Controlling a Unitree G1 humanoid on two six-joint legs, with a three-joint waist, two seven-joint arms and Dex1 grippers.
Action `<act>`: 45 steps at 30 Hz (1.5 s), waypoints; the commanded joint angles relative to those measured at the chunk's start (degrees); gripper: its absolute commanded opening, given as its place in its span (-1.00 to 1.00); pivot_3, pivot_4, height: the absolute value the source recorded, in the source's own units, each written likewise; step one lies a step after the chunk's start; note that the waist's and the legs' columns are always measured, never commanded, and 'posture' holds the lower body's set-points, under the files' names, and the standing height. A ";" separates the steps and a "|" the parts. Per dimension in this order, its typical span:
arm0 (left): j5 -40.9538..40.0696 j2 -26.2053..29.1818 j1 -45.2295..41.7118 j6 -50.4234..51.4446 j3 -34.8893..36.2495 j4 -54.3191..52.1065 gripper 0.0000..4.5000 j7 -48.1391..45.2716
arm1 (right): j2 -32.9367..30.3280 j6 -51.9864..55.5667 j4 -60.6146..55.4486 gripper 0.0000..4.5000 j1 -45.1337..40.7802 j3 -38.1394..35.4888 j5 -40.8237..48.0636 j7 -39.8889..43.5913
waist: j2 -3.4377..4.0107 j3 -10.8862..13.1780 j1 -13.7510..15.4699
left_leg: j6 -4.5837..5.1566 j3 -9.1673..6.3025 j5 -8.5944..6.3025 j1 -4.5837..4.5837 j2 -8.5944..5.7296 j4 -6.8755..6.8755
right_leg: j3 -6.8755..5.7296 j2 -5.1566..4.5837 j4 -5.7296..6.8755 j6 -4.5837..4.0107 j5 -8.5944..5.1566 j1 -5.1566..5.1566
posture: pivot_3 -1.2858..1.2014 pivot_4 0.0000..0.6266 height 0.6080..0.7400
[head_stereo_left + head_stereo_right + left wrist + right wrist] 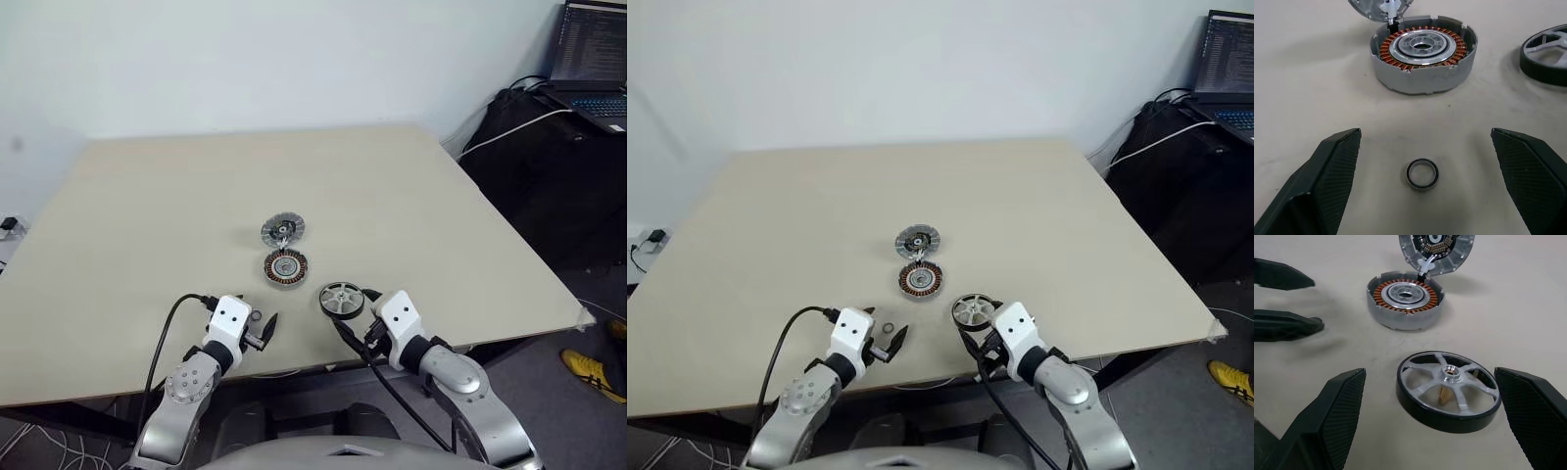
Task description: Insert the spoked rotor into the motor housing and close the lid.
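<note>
Right now your right gripper (pixel 1435 406) stands with its jaws spread wide and empty, and the spoked rotor (pixel 1448 389) lies flat on the table (pixel 441 215) between the two fingers, near the table's front edge. Your left gripper (pixel 1425 171) is just as wide and holds nothing; a tiny loose ring (pixel 1422 174) sits on the table between its fingers.

Beyond the rotor, the motor housing (pixel 285 266) rests open with its copper windings facing up, and the lid (pixel 282 231) lies just behind it, joined to it by a short white-and-black lead.

Watch three things. The rotor is low and its dark rim looks smooth, so if you close too high, it may squirt out or tip. If you set it onto the housing tilted, it will likely jam on the centre instead of seating. And if you sweep the left arm forward, you may knock the loose ring across the table.

You cannot make out how firmly that lead ties the lid to the housing. In the left wrist view the lid is cut off at the frame's edge, as is half of the rotor.
</note>
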 commanded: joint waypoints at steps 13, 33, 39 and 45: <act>2.79 -0.35 -3.23 1.98 -2.52 6.52 0.99 0.14 | 0.61 -1.85 -1.50 1.00 0.18 -0.28 -0.02 -0.72 | -0.04 -0.07 0.00 | 0.00 0.00 0.00 0.04 0.00 0.05 | 0.01 -0.02 0.12 0.00 0.00 0.00 | 0.03 -1.00 1.00; -0.09 -0.74 -0.69 6.54 -0.37 4.14 -0.70 0.00 | 1.18 -2.02 -0.93 1.00 -0.30 -0.37 -0.29 -1.12 | 0.03 -0.28 -0.12 | -0.01 0.00 0.00 0.36 0.02 -0.01 | 0.17 -0.14 0.33 -0.01 -0.01 0.08 | 0.03 -1.00 1.00; -0.58 -1.66 -2.85 4.50 1.20 1.78 -0.70 1.21 | 1.13 -1.95 -0.74 1.00 -0.65 -0.29 -0.28 -1.14 | -0.02 -0.21 -0.17 | -0.01 -0.01 -0.01 0.36 0.02 -0.07 | 0.19 -0.16 0.28 -0.02 -0.02 0.07 | 0.03 -1.00 1.00; -0.39 -4.03 -9.53 0.94 2.39 2.35 -0.70 3.02 | 1.35 -1.84 -0.29 1.00 -1.45 0.03 -0.49 -1.05 | -0.14 0.00 0.17 | -0.02 -0.01 -0.01 0.31 0.00 -0.04 | 0.15 -0.17 0.30 -0.02 -0.01 0.06 | 0.03 -1.00 1.00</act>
